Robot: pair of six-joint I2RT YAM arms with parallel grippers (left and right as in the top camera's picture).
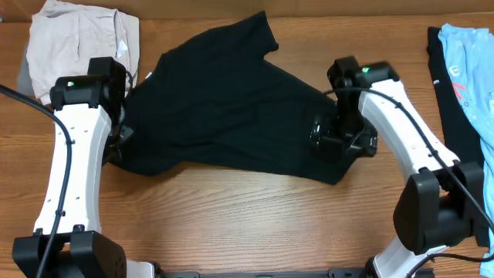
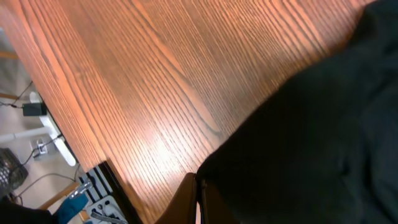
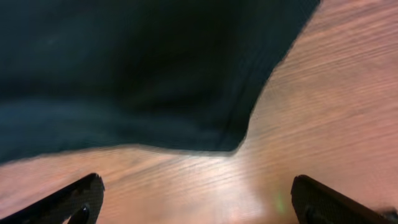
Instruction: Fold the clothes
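**Overhead view.** T-shirt [image 1: 224,108], black, short-sleeved, lies spread on the middle of the wooden table [image 1: 231,224]. Its long axis runs left to right, dipping slightly toward the right, and one sleeve points to the far edge. No label can be made out on it. The left gripper [image 1: 117,143] sits at the shirt's left edge and the right gripper [image 1: 340,143] over its right lower corner. A beige garment [image 1: 77,35] is folded at the far left. A light-blue shirt [image 1: 471,66] at the far right carries red print, too partial to read.

**Left wrist view.** The left gripper [image 2: 196,198] is clenched, its tips meeting right at the T-shirt's [image 2: 323,137] edge. Whether cloth is pinched between them cannot be told. Bare table [image 2: 155,74] lies beside it.

**Right wrist view.** The right gripper [image 3: 199,202] is released, its fingers [image 3: 84,194] spread wide and grasping nothing. It hangs over bare table [image 3: 336,112], just beside a corner of the T-shirt [image 3: 137,68].
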